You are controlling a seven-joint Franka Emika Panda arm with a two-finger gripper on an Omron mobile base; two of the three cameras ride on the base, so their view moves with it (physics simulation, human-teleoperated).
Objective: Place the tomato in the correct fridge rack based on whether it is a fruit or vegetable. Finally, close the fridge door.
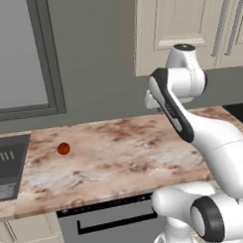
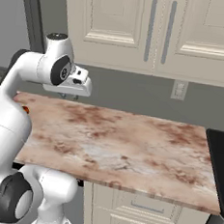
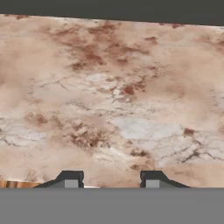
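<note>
The tomato point(image 1: 63, 148), a small red ball, rests on the marble counter point(image 1: 125, 158) near its left end, close to the sink. A sliver of it peeks past the arm in the right base view point(image 2: 25, 109). My gripper point(image 2: 69, 96) hangs above the back of the counter, pointing down, well to the right of the tomato. In the hand view the gripper point(image 3: 111, 181) is open, its two dark fingertips point(image 3: 70, 179) apart over bare marble with nothing between them. The fridge is out of view.
A dark sink point(image 1: 7, 167) lies at the counter's left end under a window point(image 1: 17, 57). Cream wall cabinets point(image 2: 151, 30) hang above. A dishwasher front point(image 1: 107, 223) sits under the counter. A black stove edge point(image 2: 221, 153) borders the right end.
</note>
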